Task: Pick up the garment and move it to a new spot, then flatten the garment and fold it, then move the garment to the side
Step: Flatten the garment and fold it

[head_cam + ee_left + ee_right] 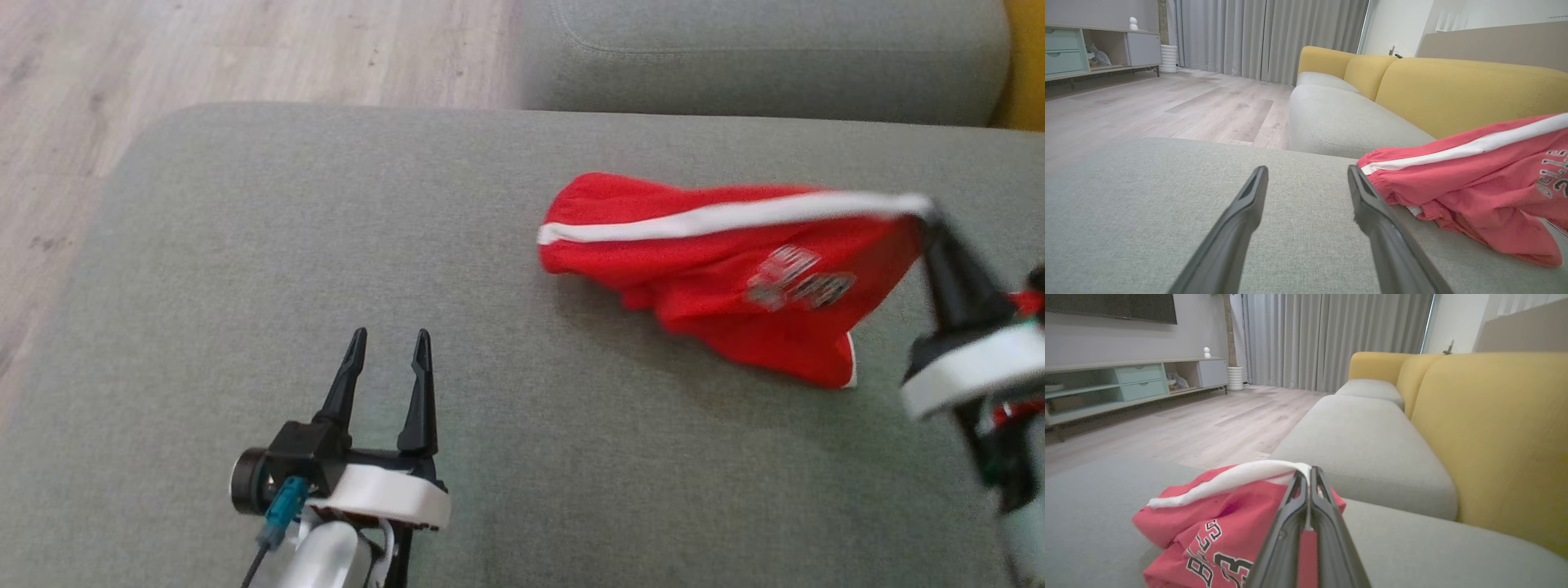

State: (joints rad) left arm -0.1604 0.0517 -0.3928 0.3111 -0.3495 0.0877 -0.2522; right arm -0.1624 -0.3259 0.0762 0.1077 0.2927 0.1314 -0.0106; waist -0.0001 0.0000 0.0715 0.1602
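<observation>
The garment (718, 269) is a pair of red shorts with a white stripe and printed lettering, lying crumpled on the grey cushion (326, 245) right of centre. My right gripper (927, 208) is shut on the garment's white-striped edge at its right end, lifting that end a little. In the right wrist view the two fingers (1306, 477) meet on the white band of the garment (1216, 522). My left gripper (390, 336) stands open over bare cushion to the garment's left, holding nothing. Its wrist view shows the garment (1474, 175) beside its right finger.
A second grey seat cushion (759, 57) lies beyond a seam at the back. Yellow backrests (1494, 428) run along the right. Wooden floor (204, 49) lies past the cushion's left and far edges. A low cabinet (1126, 384) stands across the room.
</observation>
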